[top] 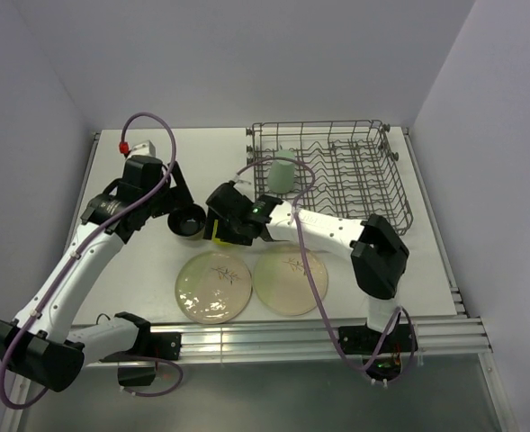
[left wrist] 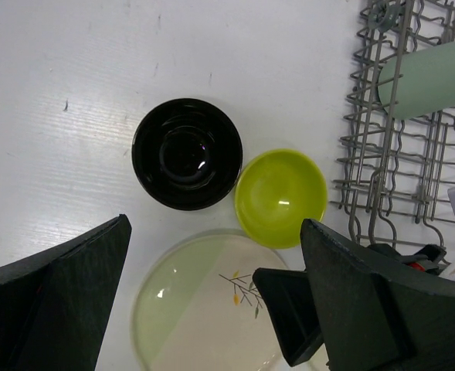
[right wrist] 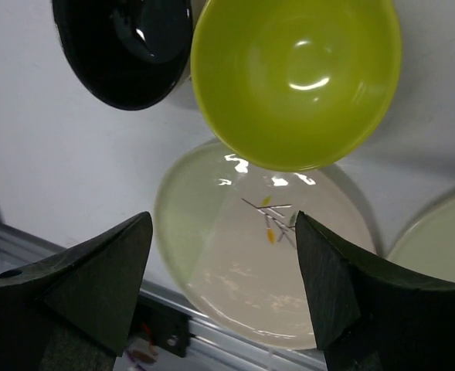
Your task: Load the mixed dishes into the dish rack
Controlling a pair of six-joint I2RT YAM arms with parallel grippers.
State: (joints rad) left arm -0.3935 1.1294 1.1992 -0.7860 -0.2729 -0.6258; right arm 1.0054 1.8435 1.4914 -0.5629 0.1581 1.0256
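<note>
Left gripper spread; right gripper, also spread, is hovering over the lime-green bowl, risking bumping the neighbouring dark cup.

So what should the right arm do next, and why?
Probably lower a little so its open fingers straddle the rim of the lime-green bowl. The bowl sits just below them on the table, ungripped and close beside the dark cup, so a careful descent looks right before closing.

Bright even light; glare spots on the lime-green bowl.
</note>
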